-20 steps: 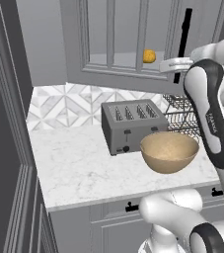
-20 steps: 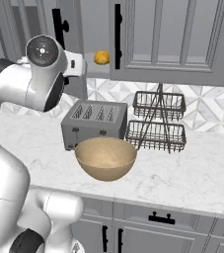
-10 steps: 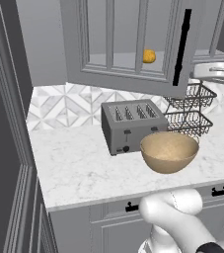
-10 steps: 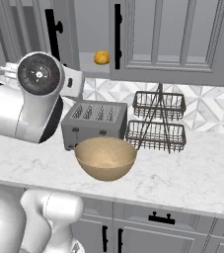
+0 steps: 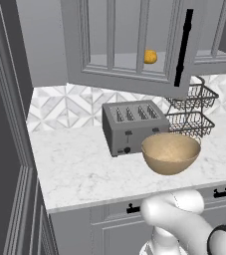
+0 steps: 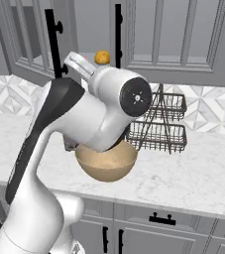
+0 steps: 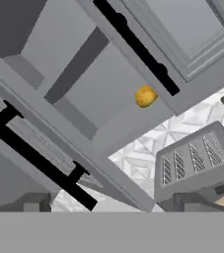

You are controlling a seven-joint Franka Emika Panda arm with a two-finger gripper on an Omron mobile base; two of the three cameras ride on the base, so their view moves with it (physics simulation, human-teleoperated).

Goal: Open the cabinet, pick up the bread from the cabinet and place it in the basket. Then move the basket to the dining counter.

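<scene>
The end effector (image 7: 108, 205) stands released, holding nothing, well apart from the bread (image 7: 145, 96), which lies on the open cabinet's (image 5: 129, 45) shelf above the desk (image 5: 84, 169).

Grey toaster (image 5: 132, 126) beside black wire rack (image 5: 191, 112)

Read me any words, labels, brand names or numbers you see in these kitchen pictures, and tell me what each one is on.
There is no readable text.
The toaster has a dark knob and button, no lettering.
The cabinet doors and the basket are plain.
</scene>
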